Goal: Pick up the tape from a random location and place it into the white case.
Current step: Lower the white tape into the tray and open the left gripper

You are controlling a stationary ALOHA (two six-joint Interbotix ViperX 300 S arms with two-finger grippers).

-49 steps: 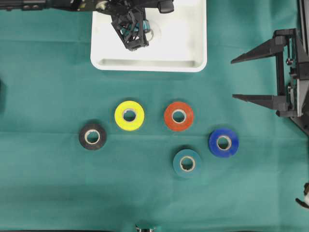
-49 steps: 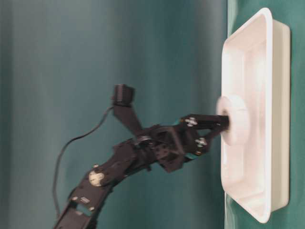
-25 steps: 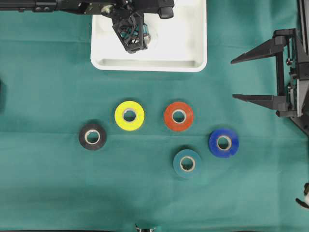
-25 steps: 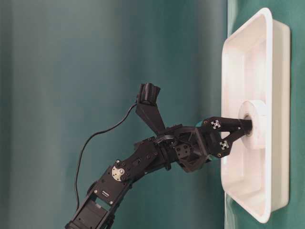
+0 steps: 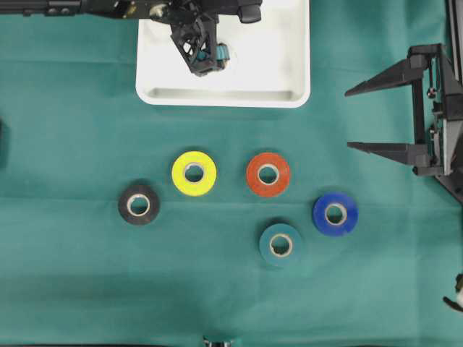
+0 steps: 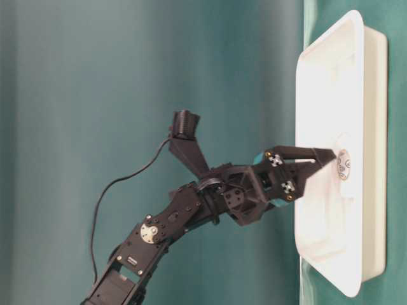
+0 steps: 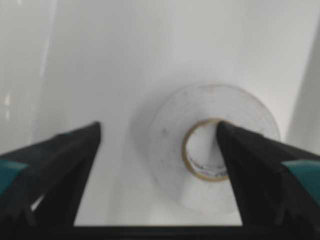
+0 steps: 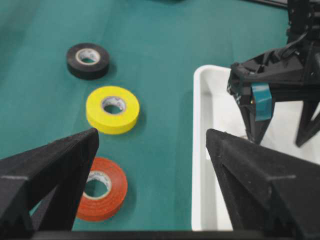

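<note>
The green cloth (image 5: 72,275) fills the overhead view, and the white case (image 5: 289,50) is set at its upper middle. The left gripper (image 5: 205,56) is seen inside the case; in the left wrist view its jaws stand wide, one at each lower corner of the frame, and nothing is clamped between them. The white tape roll (image 7: 210,150) lies flat on the case floor in the lower right of the left wrist view, with one finger over its core and the other well off to its left. The right gripper (image 5: 362,117) is parked at the right edge of the overhead view, jaws wide and empty. Five other rolls are left on the cloth below the case: yellow (image 5: 194,173), red (image 5: 268,173), black (image 5: 138,204), blue (image 5: 335,213) and teal (image 5: 280,244). The placement is judged done; only the withdrawal of the left arm appears to be left.
</note>
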